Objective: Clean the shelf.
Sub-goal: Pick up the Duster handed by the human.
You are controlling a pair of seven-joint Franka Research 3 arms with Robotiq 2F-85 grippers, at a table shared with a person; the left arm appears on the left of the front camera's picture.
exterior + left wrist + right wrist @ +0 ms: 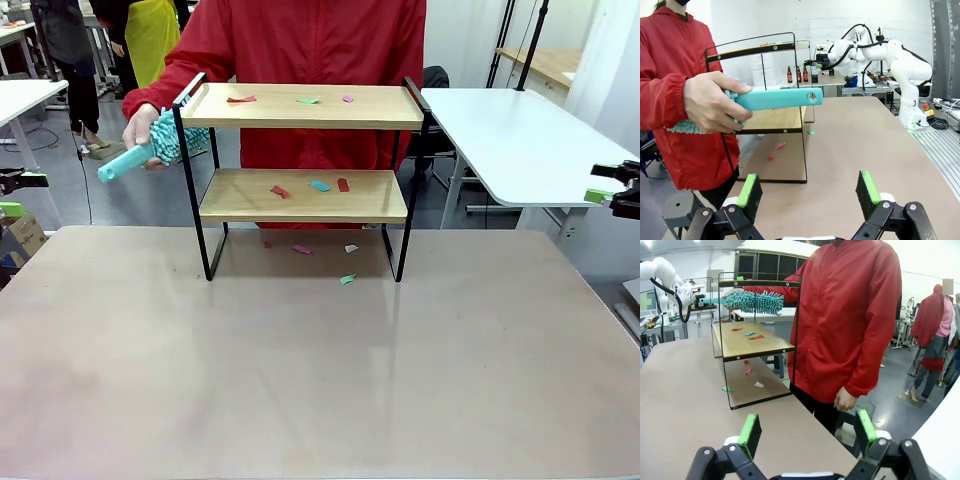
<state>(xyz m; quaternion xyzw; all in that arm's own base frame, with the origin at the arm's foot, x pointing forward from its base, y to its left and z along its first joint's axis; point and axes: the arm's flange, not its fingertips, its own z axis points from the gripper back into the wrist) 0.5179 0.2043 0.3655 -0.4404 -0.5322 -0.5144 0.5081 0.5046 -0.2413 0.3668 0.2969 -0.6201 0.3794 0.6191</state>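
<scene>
The table (320, 400) took up the lower half of the front view, and my arms were parked at its two side edges. Beyond it stood the person (300, 40) in a red jacket, top centre of that frame. The shelf (270, 112) stood on the far part of the table, centre frame, directly in front of them.

At the shelf's left end, the person's hand (715, 107) held a teal microfibre duster (780, 98). Its fluffy head was back by their sleeve and the flat handle pointed out past the frame. I read that as an offer to my left arm.

The left tool (809, 189) hung at the bottom of its wrist view, spread to its widest and holding nothing. The right tool (808, 432) was likewise wide apart and empty.

To take it cleanly I would bring the left tool up to the free end of the handle near the hanging hole, well clear of the person's fingers. I would set the pads across its flat faces and close before pulling.

Small paper scraps (241, 99) lay on the top board, the lower board and the table beneath. I would sweep the top board first.
</scene>
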